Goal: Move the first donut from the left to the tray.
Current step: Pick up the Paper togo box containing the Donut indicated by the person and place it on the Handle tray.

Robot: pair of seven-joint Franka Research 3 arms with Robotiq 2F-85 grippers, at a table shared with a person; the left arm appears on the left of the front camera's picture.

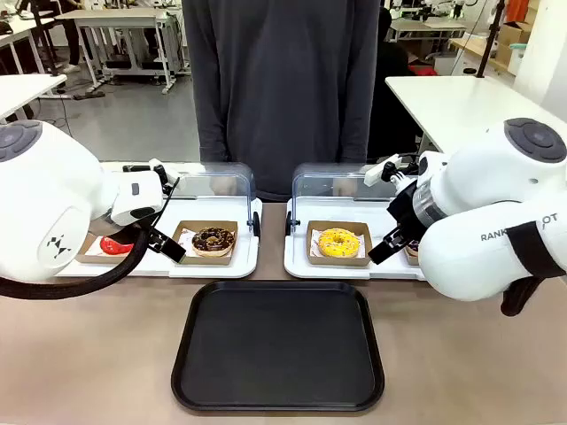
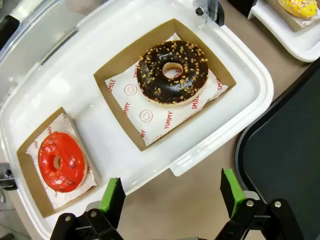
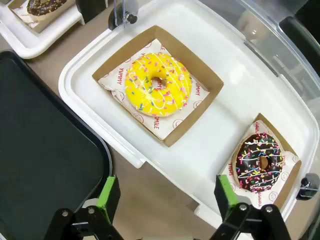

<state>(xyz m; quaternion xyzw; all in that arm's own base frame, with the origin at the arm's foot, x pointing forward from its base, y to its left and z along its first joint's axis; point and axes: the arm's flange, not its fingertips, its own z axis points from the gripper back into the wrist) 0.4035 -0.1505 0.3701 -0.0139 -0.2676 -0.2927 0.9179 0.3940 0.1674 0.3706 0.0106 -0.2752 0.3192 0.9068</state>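
The red donut (image 2: 61,161) lies in a small brown box (image 2: 27,180) at the left end of the left white tray (image 2: 95,127). That is at 9 o'clock in the front view, where the left arm (image 1: 44,212) hides part of it. The box sits in a corner of the white tray, just beside the rim, and its walls are low. On its other side a strip of white floor lies between it and the bigger box with the brown donut (image 2: 173,73). The black tray (image 1: 279,350) lies on the table (image 1: 89,354) at 6 o'clock in the front view, near the front edges of both white trays, with a thin strip of table between. Its rim is low and its whole flat floor shows. Clear lids (image 1: 213,181) stand up at the back of the white trays, on the side of the person (image 1: 279,88). The left fingers (image 2: 112,194) are spread wide and hold nothing. They hang over the table just off the white tray's front rim, with the red donut at 10 o'clock from them, apart from it. The right fingers (image 3: 107,197) are spread wide too and hold nothing. They hang over the table between the black tray and the right white tray (image 3: 225,115), with the yellow donut (image 3: 157,87) at 12 o'clock from them.
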